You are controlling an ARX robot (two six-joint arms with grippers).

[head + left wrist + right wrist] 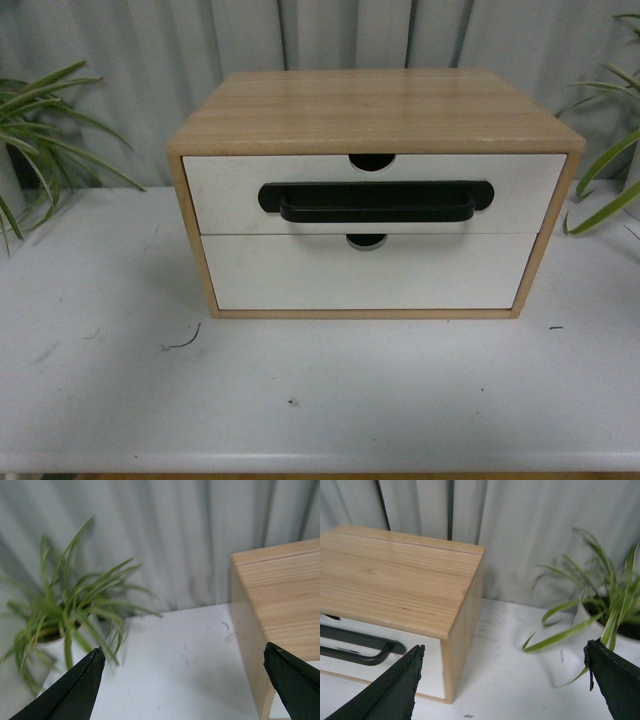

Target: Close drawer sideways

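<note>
See drawer (235, 192) in upper slot of cabinet (380, 105), centre, front seemingly slightly proud, handle (375, 203) running left-right. Find left hand (181, 652) and right hand (503, 647) wide open, empty, flanking cabinet; neither clearly nearer.

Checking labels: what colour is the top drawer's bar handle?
Black. The bar handle shows best in the front view, on the white drawer.

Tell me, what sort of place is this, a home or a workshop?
Likely a staged test setup, not a lived-in room: one small wooden cabinet on a plain white table, a grey curtain behind, leafy plants either side.
</note>
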